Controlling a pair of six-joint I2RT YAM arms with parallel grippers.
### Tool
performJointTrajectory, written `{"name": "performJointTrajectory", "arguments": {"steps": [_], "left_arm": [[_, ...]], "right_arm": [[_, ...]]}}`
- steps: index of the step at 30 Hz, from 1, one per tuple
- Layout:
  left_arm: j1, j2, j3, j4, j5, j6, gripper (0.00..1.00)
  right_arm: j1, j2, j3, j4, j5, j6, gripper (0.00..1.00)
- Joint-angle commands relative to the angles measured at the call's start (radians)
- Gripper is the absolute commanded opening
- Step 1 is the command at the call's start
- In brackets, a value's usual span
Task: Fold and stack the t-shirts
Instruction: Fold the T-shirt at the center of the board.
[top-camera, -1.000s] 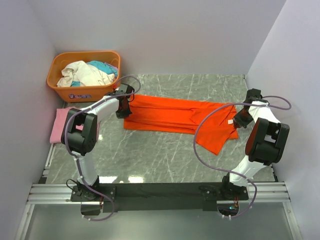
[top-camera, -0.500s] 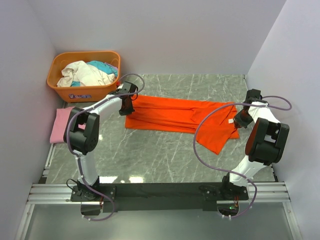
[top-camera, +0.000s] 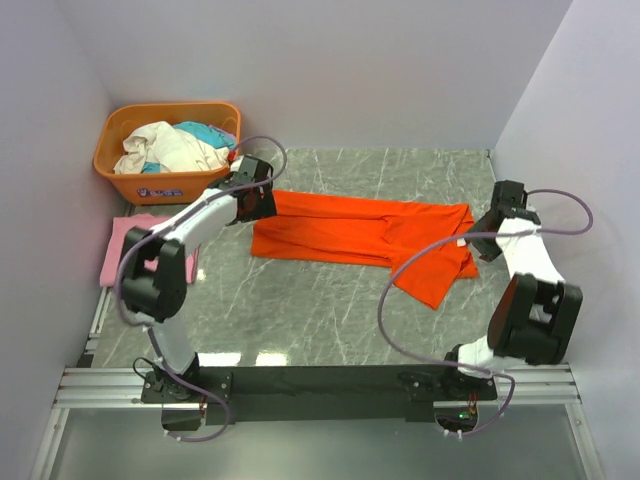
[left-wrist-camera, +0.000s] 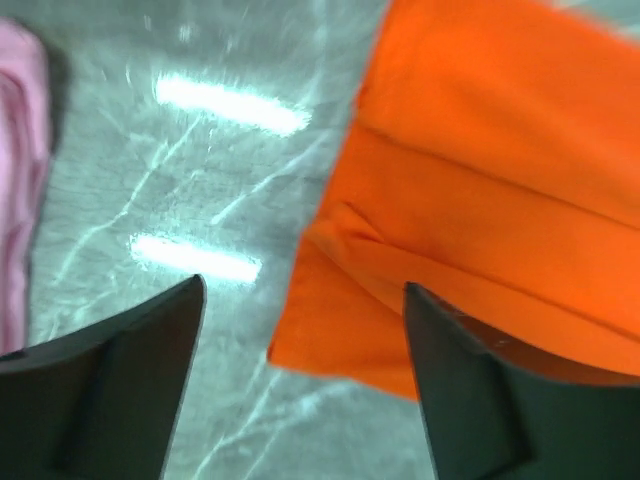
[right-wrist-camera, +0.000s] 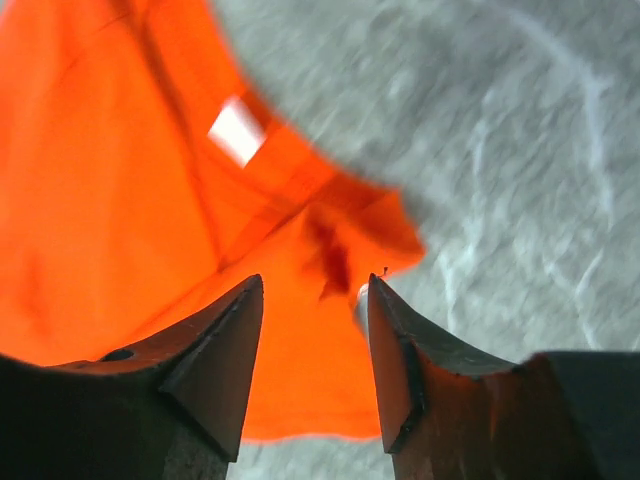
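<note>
The bright orange-red t-shirt (top-camera: 350, 232) lies folded into a long band across the marble table, its right end spreading toward the front. My left gripper (top-camera: 262, 203) hovers over the shirt's left end, jaws wide open and holding nothing; the left wrist view shows the shirt's corner (left-wrist-camera: 480, 200) between the open fingers of that gripper (left-wrist-camera: 303, 300). My right gripper (top-camera: 484, 247) stands open just above the shirt's right corner (right-wrist-camera: 120, 180), nothing pinched between the fingers of that gripper (right-wrist-camera: 314, 290). A white label (right-wrist-camera: 237, 130) shows on the cloth. The light pink t-shirt (top-camera: 125, 245) lies at the table's left edge, its edge (left-wrist-camera: 20, 200) visible from the left wrist.
An orange plastic basket (top-camera: 110, 135) holding several crumpled clothes stands at the back left corner. White walls close in the table on the left, back and right. The arms' mounting rail (top-camera: 320, 385) runs along the near edge.
Both grippers were shut on the orange-red shirt's ends and have opened, letting the cloth go. The shirt has settled flat, and both wrists have drawn slightly back from it.
</note>
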Motion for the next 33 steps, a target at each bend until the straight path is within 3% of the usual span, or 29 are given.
{"name": "performJointTrajectory", "arguments": {"steps": [1,6,12,25,30,33], "left_arm": [[-0.044,-0.174,-0.024,-0.003,-0.021,0.014,0.9],[-0.074,-0.303,-0.153,-0.006,-0.001,0.032,0.94],[-0.073,-0.471,-0.308,0.039,-0.047,0.032,0.94],[-0.074,-0.492,-0.377,0.068,-0.108,0.026,0.94],[-0.071,-0.505,-0.382,0.066,-0.131,0.028,0.93],[-0.073,-0.509,-0.383,0.066,-0.136,0.029,0.92]], "right_arm": [[0.06,-0.122,-0.078,0.003,-0.009,0.034,0.54],[0.106,-0.251,-0.242,0.014,-0.062,0.062,0.61],[0.115,-0.314,-0.433,0.047,-0.168,0.083,0.61],[0.155,-0.255,-0.517,0.099,-0.246,0.097,0.59],[0.196,-0.215,-0.526,0.124,-0.26,0.126,0.53],[0.213,-0.204,-0.517,0.127,-0.253,0.137,0.41]]}}
